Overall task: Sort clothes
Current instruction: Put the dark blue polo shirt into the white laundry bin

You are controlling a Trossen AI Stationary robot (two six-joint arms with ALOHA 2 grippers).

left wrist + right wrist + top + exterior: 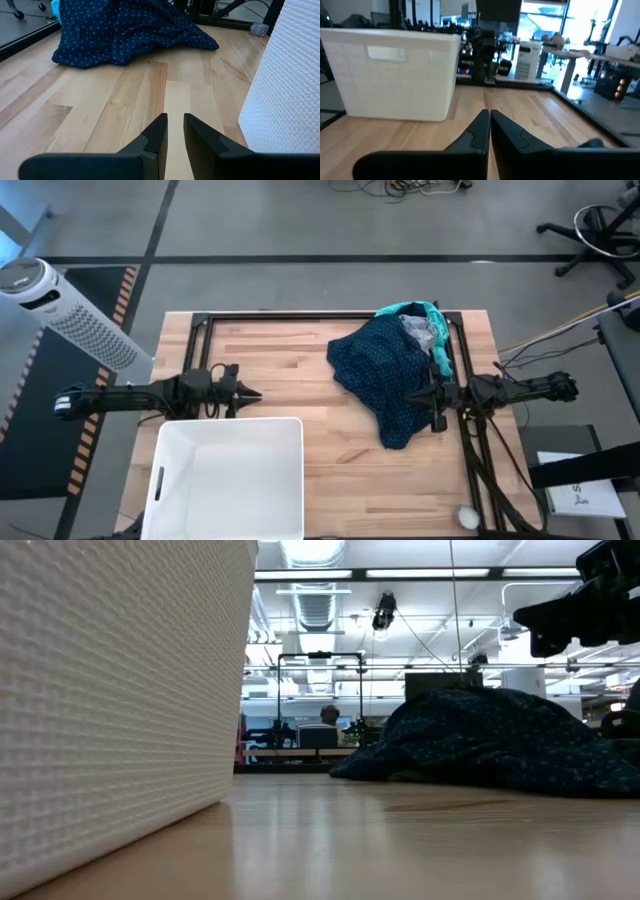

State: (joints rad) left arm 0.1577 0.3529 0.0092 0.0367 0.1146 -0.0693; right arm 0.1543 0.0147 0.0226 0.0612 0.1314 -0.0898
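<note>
1. Far left, off the table (300, 360), there's a white tower fan (60, 310) standing on the floor.
2. The left gripper (250, 393) sits over the left part of the table, just above the back edge of the white bin (225, 480), pointing toward the middle. In the left wrist view its jaws are open only a narrow gap, with bare wood showing between them and nothing held.
3. The white bin takes up the front-left corner of the table. From above it looks empty inside. In the low view its textured wall (110, 700) fills the whole left side.
4. Middle of the table is just plain wood planks, with a black frame (300, 316) running along the back edge.
5. The clothes are heaped at the right-back part of the table. The big dark navy dotted garment (390, 375) is on top, spread toward the front. A teal piece (405, 310) and a grey one (420, 332) peek out at the back of the pile.
6. The right gripper (425, 395) is at the right edge of the navy garment, up in the air above the fabric. Its jaws are closed together; the right wrist view shows them pressed tight with nothing between.
7. A small round white object (467, 518) sits near the front-right corner.
</note>
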